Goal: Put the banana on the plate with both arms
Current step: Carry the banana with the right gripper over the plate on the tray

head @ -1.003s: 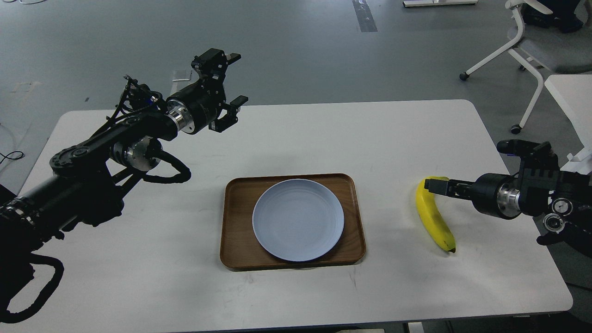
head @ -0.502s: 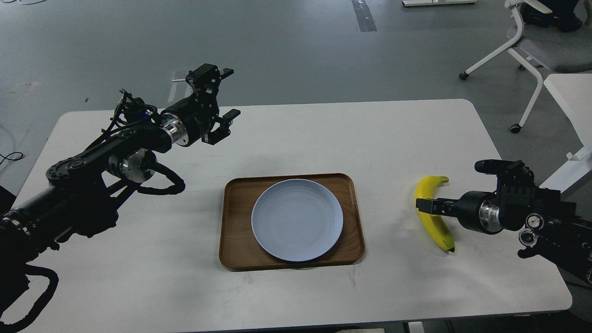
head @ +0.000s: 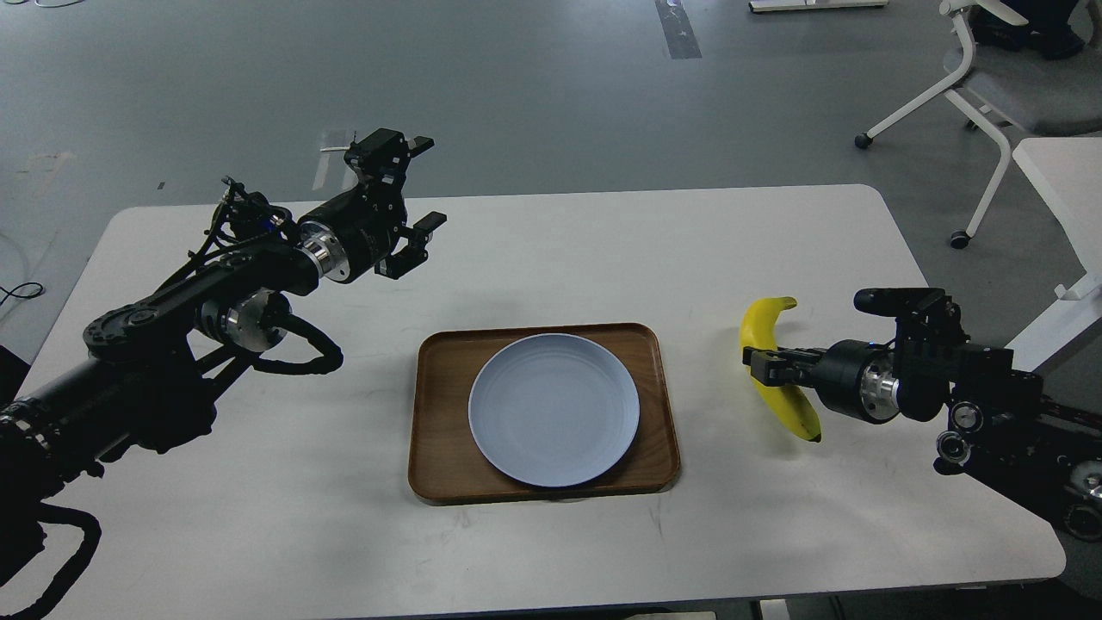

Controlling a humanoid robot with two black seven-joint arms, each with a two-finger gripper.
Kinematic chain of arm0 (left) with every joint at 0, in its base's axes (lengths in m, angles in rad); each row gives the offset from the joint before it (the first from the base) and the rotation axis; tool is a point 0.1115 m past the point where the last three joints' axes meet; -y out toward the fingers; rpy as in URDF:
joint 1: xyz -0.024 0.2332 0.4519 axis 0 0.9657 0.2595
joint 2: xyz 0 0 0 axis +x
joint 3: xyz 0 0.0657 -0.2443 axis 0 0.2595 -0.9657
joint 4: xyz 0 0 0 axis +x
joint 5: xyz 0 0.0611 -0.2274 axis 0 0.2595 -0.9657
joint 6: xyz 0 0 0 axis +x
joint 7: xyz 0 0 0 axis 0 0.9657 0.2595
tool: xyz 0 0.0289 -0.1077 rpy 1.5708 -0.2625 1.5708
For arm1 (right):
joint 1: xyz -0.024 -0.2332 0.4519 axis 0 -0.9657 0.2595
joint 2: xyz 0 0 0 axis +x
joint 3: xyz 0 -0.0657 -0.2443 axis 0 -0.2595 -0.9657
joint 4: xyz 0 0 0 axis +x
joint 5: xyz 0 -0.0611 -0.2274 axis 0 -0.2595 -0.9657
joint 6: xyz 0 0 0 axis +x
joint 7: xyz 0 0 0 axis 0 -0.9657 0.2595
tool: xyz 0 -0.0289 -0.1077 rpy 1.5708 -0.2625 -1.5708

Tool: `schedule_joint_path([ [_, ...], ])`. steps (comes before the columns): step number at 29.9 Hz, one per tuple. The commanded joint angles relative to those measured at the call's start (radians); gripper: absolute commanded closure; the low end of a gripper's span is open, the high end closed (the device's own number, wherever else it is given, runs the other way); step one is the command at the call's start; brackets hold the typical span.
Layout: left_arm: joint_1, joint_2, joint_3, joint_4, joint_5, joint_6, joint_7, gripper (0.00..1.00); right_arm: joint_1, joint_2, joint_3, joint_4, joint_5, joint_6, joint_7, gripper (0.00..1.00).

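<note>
Black cabled arms, silver wrist rings

Grey floor, white table, white chair beyond.

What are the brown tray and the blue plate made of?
The tray looks like wood with a satin finish: warm brown with visible grain. The plate looks like matte glazed ceramic, pale blue-grey with faint concentric rings, though it could be plastic.
</note>
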Motion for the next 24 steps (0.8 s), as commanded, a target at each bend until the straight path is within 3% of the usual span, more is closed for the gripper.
schedule_joint_path([
  [1, 0.0, -0.001, 0.003, 0.0, 0.002, 0.001, 0.0, 0.02, 0.011, 0.004, -0.012, 0.119, -0.061, 0.005, 0.087, 1.0],
  [13, 0.008, 0.031, 0.004, -0.038, 0.002, 0.017, 0.0, 0.02, 0.252, 0.156, -0.142, 0.109, -0.07, 0.189, 0.113, 1.0],
  [24, 0.014, 0.06, 0.004, -0.052, 0.002, 0.017, 0.0, 0.02, 0.284, 0.248, -0.182, -0.008, -0.074, 0.197, 0.113, 1.0],
])
